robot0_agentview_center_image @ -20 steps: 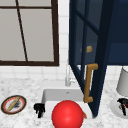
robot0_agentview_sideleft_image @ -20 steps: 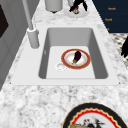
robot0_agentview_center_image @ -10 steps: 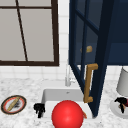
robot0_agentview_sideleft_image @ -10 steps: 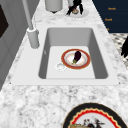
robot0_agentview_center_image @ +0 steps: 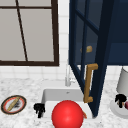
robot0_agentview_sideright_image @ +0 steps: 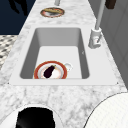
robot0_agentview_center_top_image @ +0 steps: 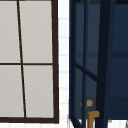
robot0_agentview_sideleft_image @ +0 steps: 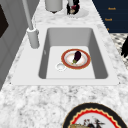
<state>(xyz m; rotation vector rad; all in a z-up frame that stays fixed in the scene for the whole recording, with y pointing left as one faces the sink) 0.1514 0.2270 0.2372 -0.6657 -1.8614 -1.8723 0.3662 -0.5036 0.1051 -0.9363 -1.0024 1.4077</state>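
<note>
My left hand (robot0_agentview_center_image: 39, 109) floats by the sink's front left corner, fingers hanging loosely and holding nothing; it is the dark shape (robot0_agentview_sideright_image: 18, 6) at the top left of the right side view. My right hand (robot0_agentview_center_image: 120, 99) hovers over a white plate (robot0_agentview_center_image: 117, 110) on the right counter, beside a small reddish thing (robot0_agentview_center_image: 126, 105). It also appears at the far end of the left side view (robot0_agentview_sideleft_image: 72, 6). In the sink (robot0_agentview_sideleft_image: 50, 37) lies a red-rimmed plate (robot0_agentview_sideleft_image: 83, 62) with a dark eggplant (robot0_agentview_sideleft_image: 77, 56) on it.
A navy cabinet door (robot0_agentview_center_image: 100, 50) with a wooden handle (robot0_agentview_center_image: 88, 82) stands open over the sink's right side. A red ball (robot0_agentview_center_image: 67, 115) sits low in front. A patterned plate (robot0_agentview_center_image: 13, 104) lies on the left counter. The faucet (robot0_agentview_sideleft_image: 31, 30) and a white canister (robot0_agentview_center_image: 123, 82) stand behind.
</note>
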